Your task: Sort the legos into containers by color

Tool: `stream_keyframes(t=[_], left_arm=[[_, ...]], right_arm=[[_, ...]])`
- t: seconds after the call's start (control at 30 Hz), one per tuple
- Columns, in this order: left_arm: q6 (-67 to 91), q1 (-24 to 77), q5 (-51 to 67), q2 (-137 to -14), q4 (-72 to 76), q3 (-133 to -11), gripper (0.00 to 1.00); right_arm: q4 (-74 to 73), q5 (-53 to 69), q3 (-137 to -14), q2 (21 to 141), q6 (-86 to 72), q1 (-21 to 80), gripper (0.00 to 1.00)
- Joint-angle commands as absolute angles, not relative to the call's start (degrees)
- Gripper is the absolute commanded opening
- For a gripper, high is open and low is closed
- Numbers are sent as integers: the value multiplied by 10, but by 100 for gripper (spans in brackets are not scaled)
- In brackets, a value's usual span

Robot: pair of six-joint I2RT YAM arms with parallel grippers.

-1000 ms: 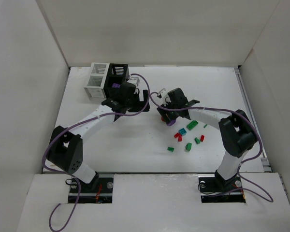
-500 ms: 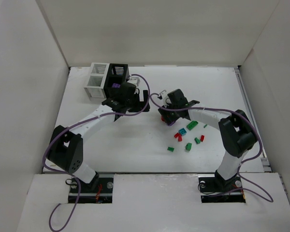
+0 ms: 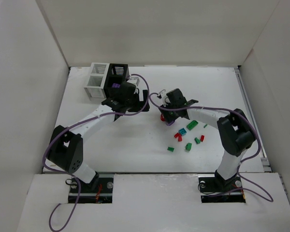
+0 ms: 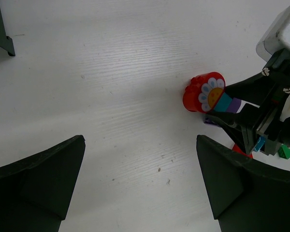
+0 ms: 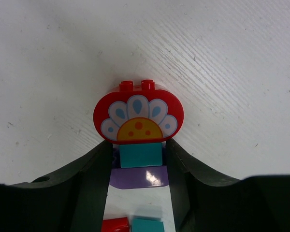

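- The white surface (image 3: 135, 159) carries everything: the containers at its far left corner and the loose legos right of centre, well apart from each other.
- Left pincer (image 4: 140, 140): jaws wide, holding nothing, hovering over bare surface. The flower stack lies ahead of it and off to its right.
- Right pincer (image 5: 138, 145): jaws narrow, flanking the stack on both sides. I cannot tell whether the fingers (image 5: 94, 179) press it or only stand just beside it.
- Containers: two, joined side by side. One is the white slatted box (image 3: 97, 79) and one the black slatted box (image 3: 118, 72). Both lie left of the right pincer, and the left arm is nearer to them.
- Flower stack: one, made of three pieces. These are the red flower brick (image 5: 138, 116), the teal brick (image 5: 140, 154) and the purple plate (image 5: 139, 176). Its long axis runs along the fingers, with the flower end pointing out past the tips, away from the wrist. The right arm is the nearer, so the lift looks to be its job.
- Loose legos (image 3: 188, 137), counted from above: about five green, two or perhaps three red, and one teal. They lie near the right pincer, on its near right side.
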State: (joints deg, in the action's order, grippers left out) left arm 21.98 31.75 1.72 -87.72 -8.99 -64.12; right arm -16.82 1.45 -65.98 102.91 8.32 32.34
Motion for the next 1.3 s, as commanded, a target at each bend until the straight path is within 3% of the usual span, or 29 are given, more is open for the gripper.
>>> stream_keyframes(t=[0.0,0.5,0.57,0.7,1.27], left_arm=[[212,319,24,-875,-77,-650,99],[212,297,84,-852,-54,-650,99],[212,297,90,-846,-54,-650,99],[212,297,84,-840,-54,-645,99],[212,297,62,-840,-59,-645,99]], right_arm=[[-183,3,-680,1028,76,330,51],[-174,84,-669,937,146,330,45],[-174,72,-669,943,152,330,55],[-191,39,-669,977,133,330,63],[-180,-4,-719,1062,89,330,77]])
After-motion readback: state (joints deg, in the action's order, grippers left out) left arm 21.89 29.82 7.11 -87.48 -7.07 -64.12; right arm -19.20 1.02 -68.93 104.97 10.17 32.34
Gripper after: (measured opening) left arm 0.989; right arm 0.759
